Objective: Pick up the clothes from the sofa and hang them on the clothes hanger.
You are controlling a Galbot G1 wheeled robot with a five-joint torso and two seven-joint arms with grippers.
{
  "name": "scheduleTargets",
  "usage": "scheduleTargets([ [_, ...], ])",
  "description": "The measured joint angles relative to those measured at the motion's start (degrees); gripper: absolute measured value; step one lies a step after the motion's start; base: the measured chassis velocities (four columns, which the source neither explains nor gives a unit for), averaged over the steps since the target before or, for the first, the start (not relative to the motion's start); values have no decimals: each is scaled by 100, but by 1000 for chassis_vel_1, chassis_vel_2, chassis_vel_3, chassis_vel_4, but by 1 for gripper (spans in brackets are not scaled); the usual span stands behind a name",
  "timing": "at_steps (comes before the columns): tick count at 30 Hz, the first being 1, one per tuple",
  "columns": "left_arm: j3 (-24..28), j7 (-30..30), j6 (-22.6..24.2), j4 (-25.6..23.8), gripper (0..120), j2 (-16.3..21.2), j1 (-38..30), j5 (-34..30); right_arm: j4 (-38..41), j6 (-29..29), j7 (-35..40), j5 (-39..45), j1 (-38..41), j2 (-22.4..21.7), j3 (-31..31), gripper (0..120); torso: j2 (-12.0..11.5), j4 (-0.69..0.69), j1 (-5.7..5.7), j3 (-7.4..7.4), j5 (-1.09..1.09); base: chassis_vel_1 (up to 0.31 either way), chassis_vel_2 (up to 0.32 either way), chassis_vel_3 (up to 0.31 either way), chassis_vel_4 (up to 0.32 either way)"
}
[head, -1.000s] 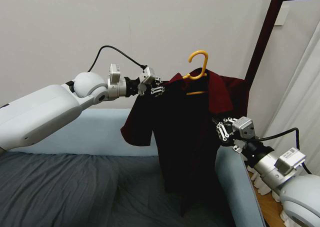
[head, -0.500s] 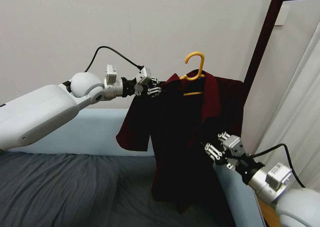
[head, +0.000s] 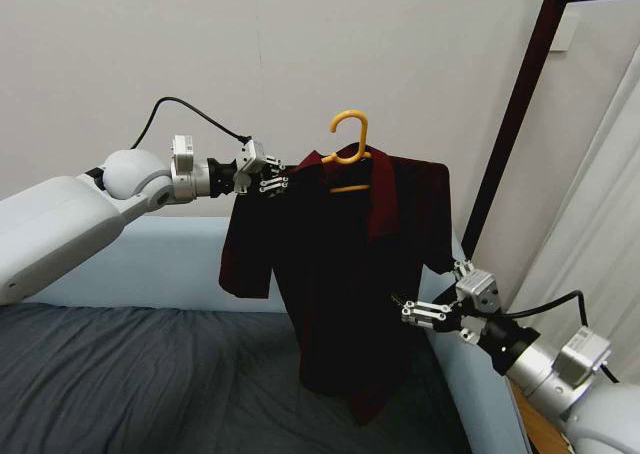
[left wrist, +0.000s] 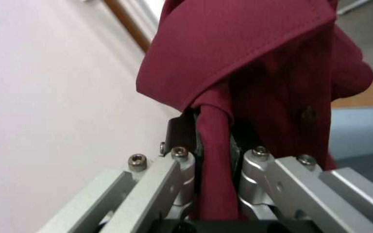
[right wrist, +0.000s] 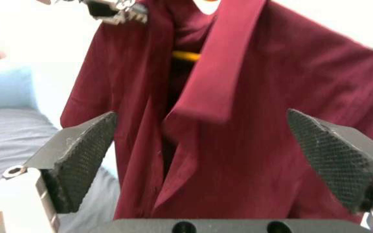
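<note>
The left claw (head: pixel 268 182) is clamped shut on a fold of the maroon shirt (head: pixel 345 264) at its shoulder seam. In the left wrist view the cloth is squeezed into a narrow rope between the metal fingers (left wrist: pixel 180 167). The rest of the shirt falls away below and to the side of that pinch, well above the sofa (head: pixel 150 264), with one short sleeve drooping just under the claw. A yellow hanger (head: pixel 350 134) sits inside the collar, just beyond the claw. Its hook stands up free in the air, resting on no rail. I take the pinch at the shoulder to be what carries shirt and hanger together while leaving the hook clear to go over a bar.

The left arm reaches out nearly level from the shoulder, wrist straight, claw pointing sideways into the cloth.

The right claw (head: pixel 422 312) comes up from low down, forearm slanting upward, its jaws spread wide and holding nothing. It sits just beside the middle of the shirt's far side. From its own camera the checkered pads (right wrist: pixel 83 160) stand well apart with the shirt front hanging beyond them. It looks to have just let go of the shirt's side. The dark rack post (head: pixel 512 119) rises behind and above this claw, apart from the shirt.
</note>
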Motion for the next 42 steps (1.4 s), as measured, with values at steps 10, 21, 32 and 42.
scheduleTargets([
  [10, -300, 560, -152, -62, 7, -23, 359, 58, -869, -5, -886, 1035, 432, -1277, 694, 100, 0, 0, 0, 0, 2, 0, 0, 0, 0],
  [21, -466, 591, -200, -75, 7, -390, 626, 416, -1488, -508, -1475, 1774, 975, -2305, 500, 100, 0, -1, 0, 1, 0, 0, 0, 0, 0],
  [32, -632, 662, -242, -240, 7, -500, 853, 639, -1710, -711, -2029, 1664, 841, -3025, 441, 100, 0, 0, 0, 0, 0, 0, 0, 0, 0],
  [42, -736, 647, -230, -290, 7, -588, 986, 775, -1769, -710, -2222, 1730, 657, -3371, 508, 95, 0, -2, 0, 0, 0, 0, 0, 0, 0],
])
